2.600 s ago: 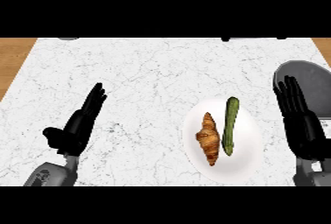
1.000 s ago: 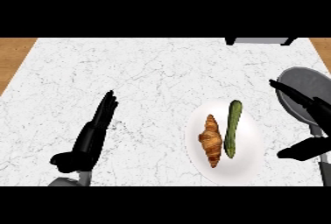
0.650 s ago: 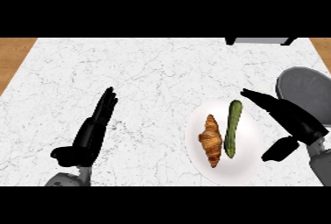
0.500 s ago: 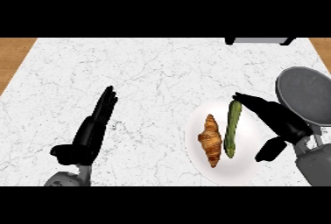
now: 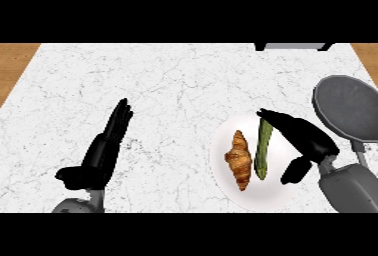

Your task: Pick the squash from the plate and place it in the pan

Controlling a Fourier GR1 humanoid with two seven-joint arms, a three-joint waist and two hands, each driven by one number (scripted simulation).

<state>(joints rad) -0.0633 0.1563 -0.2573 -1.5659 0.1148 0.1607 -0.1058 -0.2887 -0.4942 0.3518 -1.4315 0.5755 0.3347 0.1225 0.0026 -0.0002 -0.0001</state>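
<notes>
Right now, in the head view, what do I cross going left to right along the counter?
Left hand → croissant → squash → right hand, over the white plate's right side → grey pan at the right edge.

right hand [image 5: 303, 139] moved left from over pan [image 5: 351, 107]; fingers now over plate [image 5: 221, 165], at squash [image 5: 263, 148]

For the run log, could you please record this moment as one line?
phase: reach | right hand open over squash on plate | pan right | left hand resting
</notes>
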